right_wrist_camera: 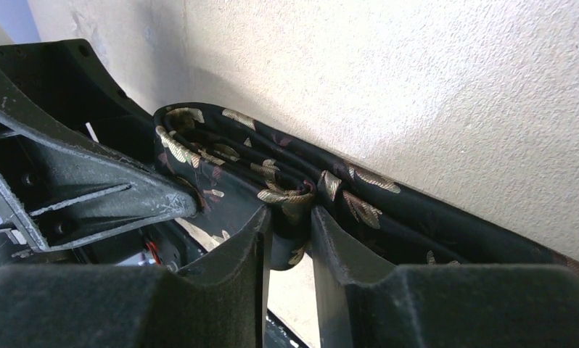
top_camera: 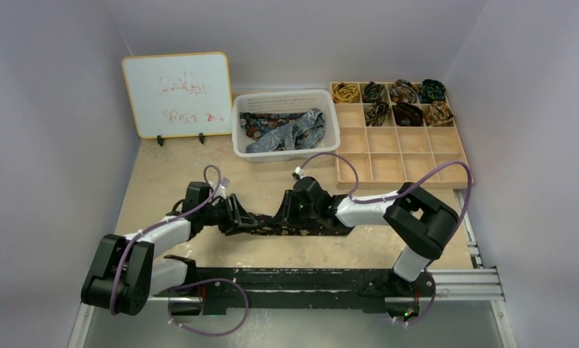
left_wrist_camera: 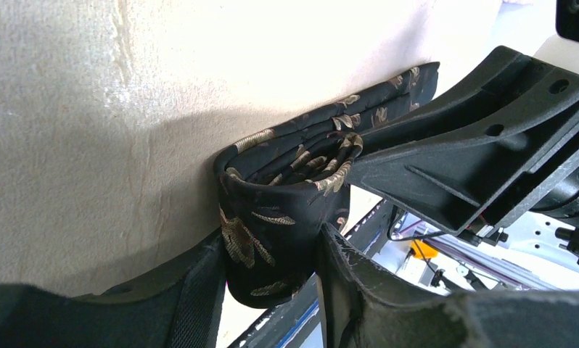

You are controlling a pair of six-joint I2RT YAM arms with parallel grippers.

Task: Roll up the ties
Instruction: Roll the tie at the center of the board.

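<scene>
Lying on the beige desk between the two arms, a dark tie with gold leaf motifs is shown partly rolled. Its coiled end is clasped on both sides by the left jaws, and the layers just beside the coil are pinched by the right jaws. Further back, loose ties are heaped in a white basket, and seven rolled ties are kept in a wooden compartment tray.

A robot lab cell is shown: a table is boxed in by plain white walls, whiteboard propped behind.
</scene>
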